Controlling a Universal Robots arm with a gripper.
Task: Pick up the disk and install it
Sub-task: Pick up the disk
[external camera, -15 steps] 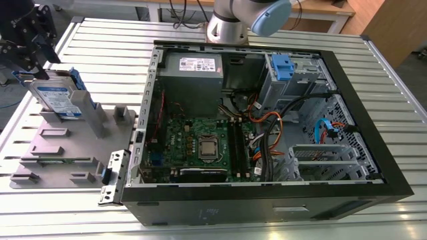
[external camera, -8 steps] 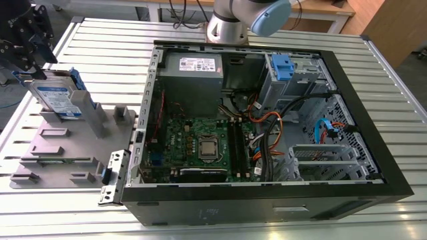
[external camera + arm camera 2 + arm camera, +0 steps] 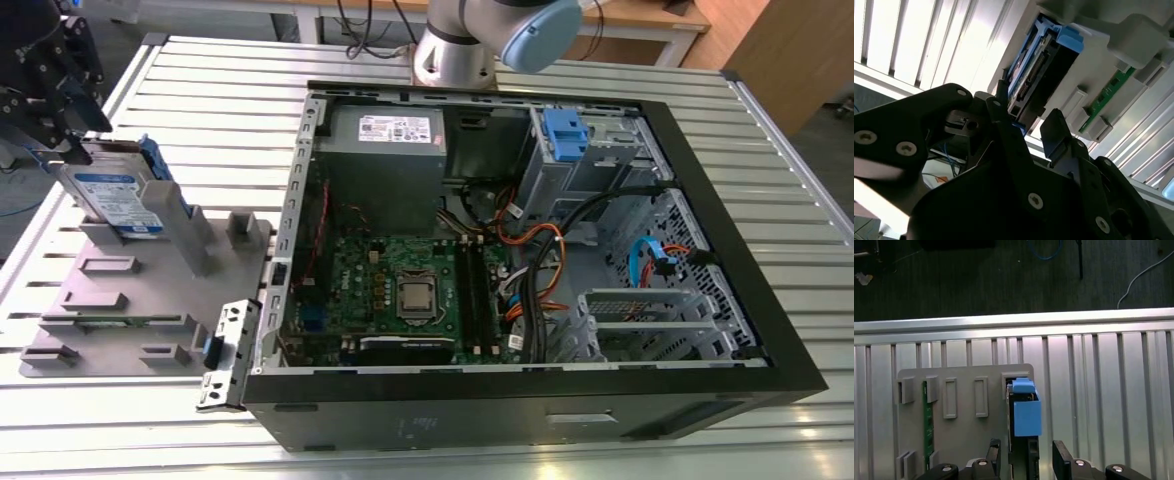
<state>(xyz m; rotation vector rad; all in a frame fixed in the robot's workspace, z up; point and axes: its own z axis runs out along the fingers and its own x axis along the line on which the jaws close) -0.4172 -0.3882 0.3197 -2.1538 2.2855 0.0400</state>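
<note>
The disk (image 3: 118,195), a silver-grey slab with a white-and-blue label and blue side rails, stands on edge in a slot of the grey holder (image 3: 120,300) at the exterior view's left. My gripper (image 3: 67,145) hangs right over its upper end. In both wrist views the two black fingers straddle the disk (image 3: 1026,412) with a gap on each side, so the gripper (image 3: 1026,460) is open and grips nothing. The second wrist view shows the disk's connector end (image 3: 1036,70) just beyond the gripper (image 3: 1029,130).
An open computer case (image 3: 747,300) lies on the slatted metal table (image 3: 200,100), with a grey power-supply box (image 3: 387,135), a motherboard (image 3: 400,290) and a drive bay with a blue latch (image 3: 567,135). A green memory stick (image 3: 928,425) sits in another holder slot.
</note>
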